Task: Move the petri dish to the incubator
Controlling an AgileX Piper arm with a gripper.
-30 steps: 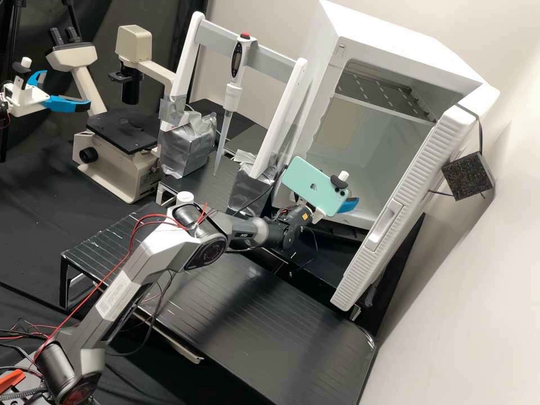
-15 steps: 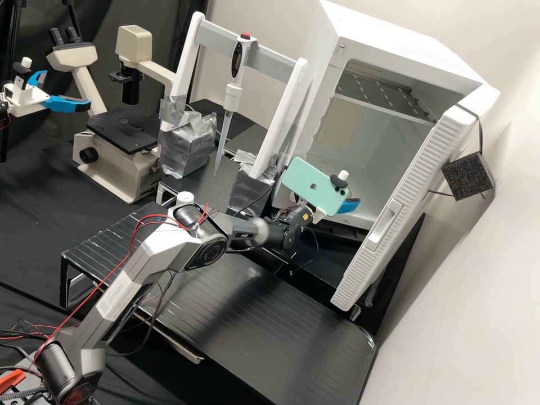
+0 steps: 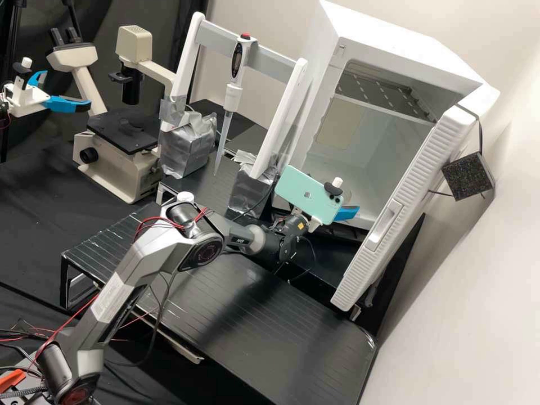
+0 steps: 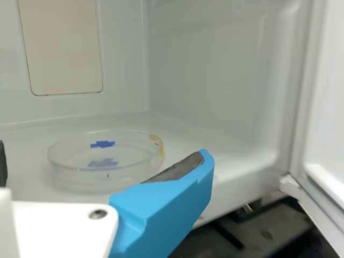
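1. Petri dish (image 4: 121, 153) sits flat on the floor of the white incubator (image 3: 394, 39), the gripper (image 4: 102, 161) around its near side with fingers apart; the drop-off looks all but done.
2. Snagging is the chief danger: one blue finger (image 4: 172, 199) overlaps the near rim in the wrist view, and whether they touch cannot be told. A sideways retreat could drag or spin the clear dish across the smooth floor.
3. Closing too soon, with the rim between the pads, could pinch the dish and pull it back out through the doorway.
4. Clearance is another worry. A mint-green phone (image 3: 306, 194) rides above the wrist beside the opening, and a wide swing of the arm (image 3: 140, 259) could knock it against the frame or the open door (image 3: 427, 157).
5. Shutting that door before the arm is out would jam it.
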